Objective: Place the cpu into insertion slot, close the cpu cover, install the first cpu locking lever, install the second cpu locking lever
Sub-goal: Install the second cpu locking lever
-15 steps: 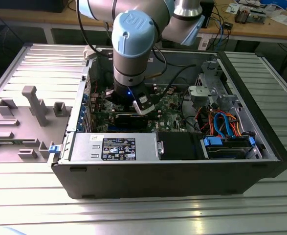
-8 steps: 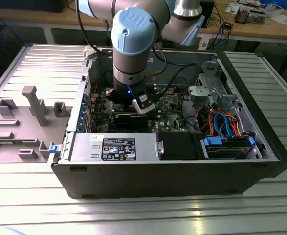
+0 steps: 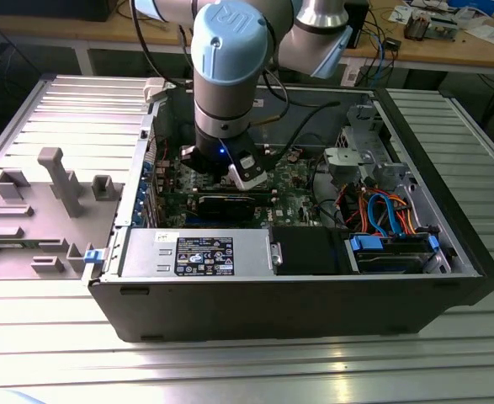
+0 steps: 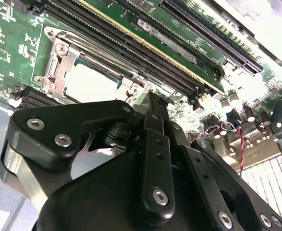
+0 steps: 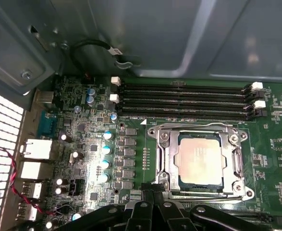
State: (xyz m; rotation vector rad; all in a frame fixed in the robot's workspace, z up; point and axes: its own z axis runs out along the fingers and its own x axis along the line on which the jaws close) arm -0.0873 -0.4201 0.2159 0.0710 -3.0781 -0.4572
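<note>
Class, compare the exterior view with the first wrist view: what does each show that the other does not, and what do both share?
Exterior view alone: the grey power supply box, the orange and blue cables, the grey fixture tray on the exterior view's left, and the arm reaching into the computer case.

First wrist view alone: the cpu lying in the insertion slot, framed by the cpu cover, beside four memory slots.

Both share the green motherboard and the gripper.

Bright overhead glare on cpu (image 5: 200, 161); gripper (image 4: 148, 103) linkage dark, sharp; case interior shadowed.
</note>
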